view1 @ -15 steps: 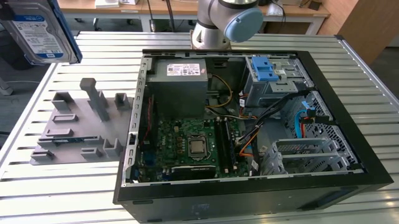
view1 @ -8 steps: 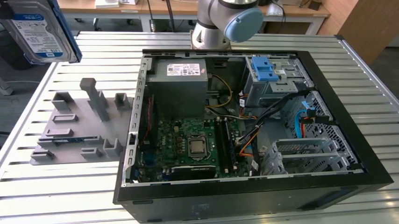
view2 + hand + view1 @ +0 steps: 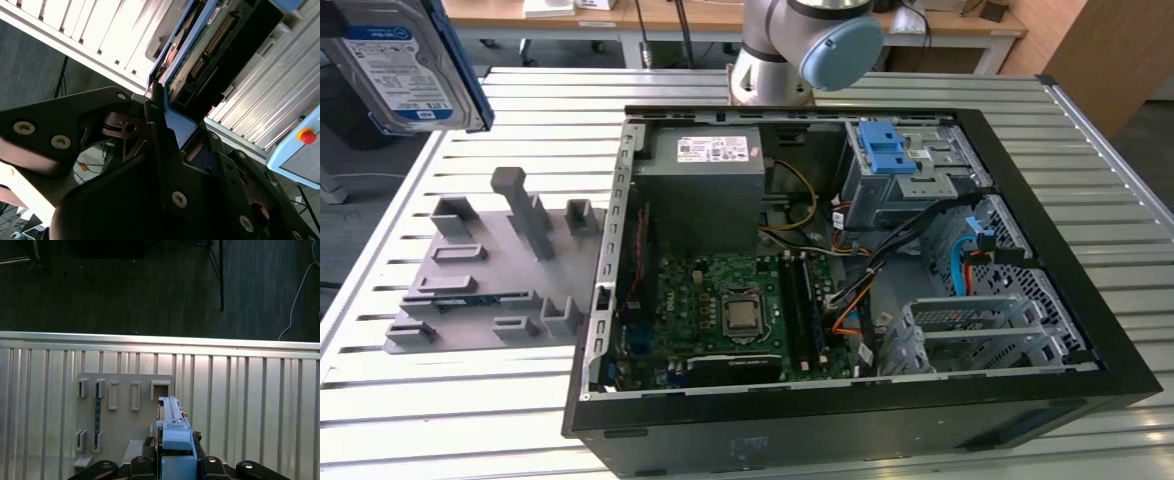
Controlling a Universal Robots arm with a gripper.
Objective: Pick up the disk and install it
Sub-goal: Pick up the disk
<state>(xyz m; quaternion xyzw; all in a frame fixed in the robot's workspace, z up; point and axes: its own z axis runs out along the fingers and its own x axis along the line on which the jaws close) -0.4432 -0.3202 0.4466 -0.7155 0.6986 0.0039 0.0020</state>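
The disk (image 3: 400, 65), a silver drive with a white-and-blue label in a blue carrier frame, hangs in the air at the upper part of the exterior view's left, above and beyond the table's edge. In both wrist views my gripper (image 3: 182, 132) (image 3: 176, 456) is shut on the disk's blue frame, with dark fingers (image 3: 156, 120) pressed on either side. In the first wrist view the disk (image 3: 172, 422) stands edge-on above the grey fixture plate (image 3: 125, 410). The second wrist view shows its green circuit-board side (image 3: 210, 45).
An open computer case (image 3: 607, 300) lies on the slatted metal table (image 3: 454, 400), holding a grey power supply (image 3: 707, 190), a motherboard (image 3: 720, 310) and a metal drive cage with blue latches (image 3: 901, 165). The grey fixture plate (image 3: 494, 270) lies beside it. The arm's base (image 3: 801, 50) stands behind the case.
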